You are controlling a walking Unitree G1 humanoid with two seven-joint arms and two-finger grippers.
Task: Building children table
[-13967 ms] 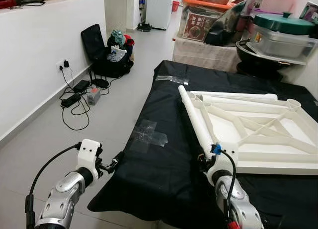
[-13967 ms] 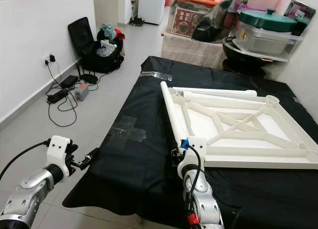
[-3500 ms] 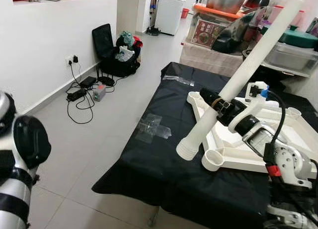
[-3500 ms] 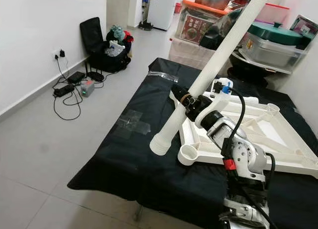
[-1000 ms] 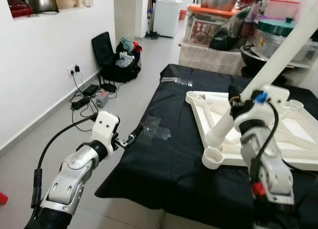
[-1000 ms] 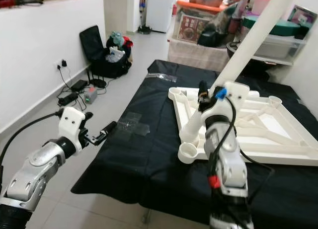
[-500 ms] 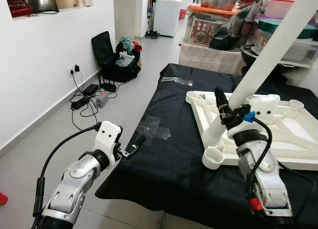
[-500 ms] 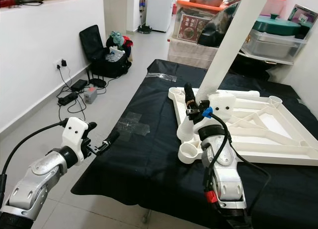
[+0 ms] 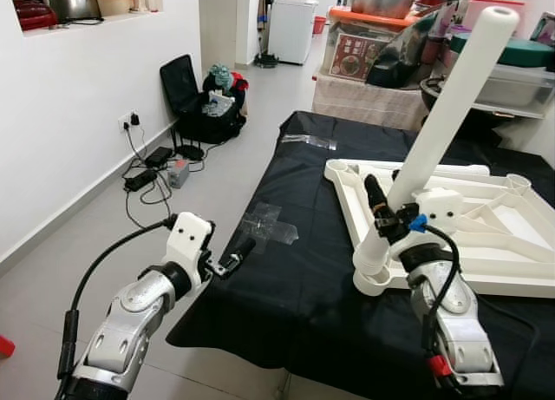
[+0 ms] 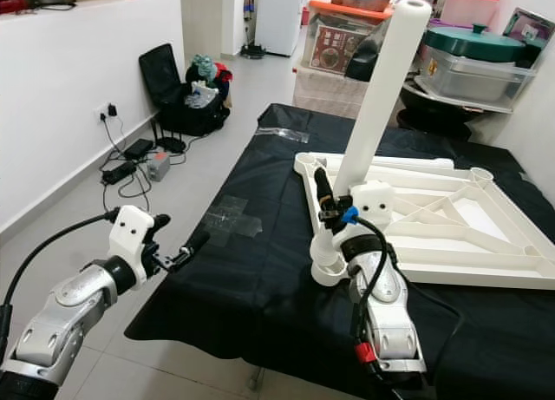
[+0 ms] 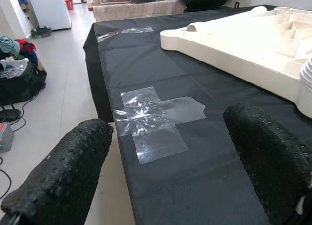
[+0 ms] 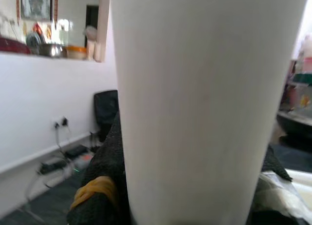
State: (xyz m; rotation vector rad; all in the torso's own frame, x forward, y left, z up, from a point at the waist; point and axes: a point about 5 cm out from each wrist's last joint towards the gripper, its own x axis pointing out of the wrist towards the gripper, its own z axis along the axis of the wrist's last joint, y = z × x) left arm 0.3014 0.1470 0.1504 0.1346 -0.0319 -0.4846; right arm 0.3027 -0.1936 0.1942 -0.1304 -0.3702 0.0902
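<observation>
Holding the long white plastic tube leg [image 9: 447, 105] tight, your right gripper [image 9: 388, 216] stands it in the white upturned tabletop's corner socket [image 9: 373, 280], while your left gripper [image 9: 232, 256] hovers with jaws apart.

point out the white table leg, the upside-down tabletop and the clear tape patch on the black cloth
white table leg [image 9: 447, 101], left eye view, middle of the tilted tube.
upside-down tabletop [image 10: 512, 222], right eye view, right rim.
clear tape patch [image 11: 156, 120], left wrist view, centre of the crossed strips.
</observation>
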